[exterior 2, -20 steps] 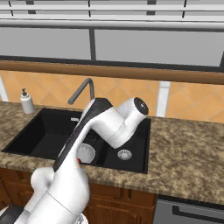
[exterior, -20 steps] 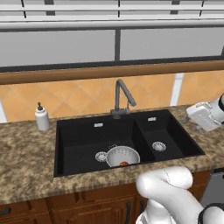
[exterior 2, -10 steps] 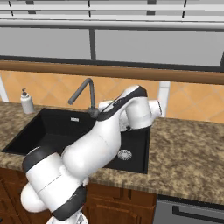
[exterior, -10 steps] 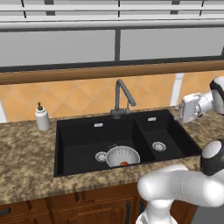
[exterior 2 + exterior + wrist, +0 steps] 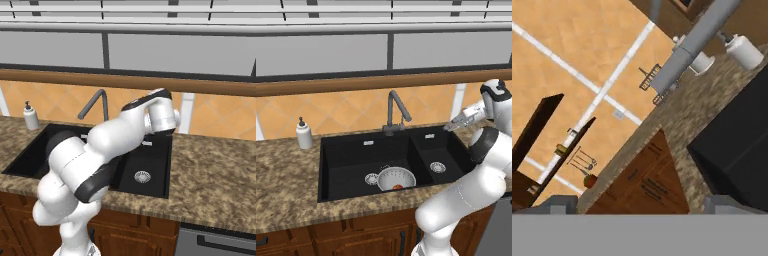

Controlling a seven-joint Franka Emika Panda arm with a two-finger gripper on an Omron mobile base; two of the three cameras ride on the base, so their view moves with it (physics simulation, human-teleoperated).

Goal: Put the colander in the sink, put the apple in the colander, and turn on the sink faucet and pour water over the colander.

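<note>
The silvery colander (image 5: 396, 178) stands in the large basin of the black sink (image 5: 351, 160), near its front, with the red apple (image 5: 398, 187) inside it. The dark-grey sink faucet (image 5: 394, 111) rises behind the divider between the basins, and no water shows at its spout. My gripper (image 5: 450, 127) hovers open above the back right corner of the small basin, right of the faucet and apart from it. In the hand view the faucet (image 5: 684, 50) runs across the upper right, and my gripper (image 5: 642, 205) has its fingertips (image 5: 558, 203) wide apart with nothing between them.
A white soap bottle (image 5: 304, 134) stands on the granite counter (image 5: 286, 185) left of the sink. The small basin has a round silver drain (image 5: 437, 167). An orange tiled backsplash and a window ledge run behind the faucet. My own arm (image 5: 100, 150) covers much of the sink in the right base view.
The arm has swung up and the hand has travelled left along the counter's back, from the far right toward the faucet. The jaws stayed open. Colander and apple have not moved.
</note>
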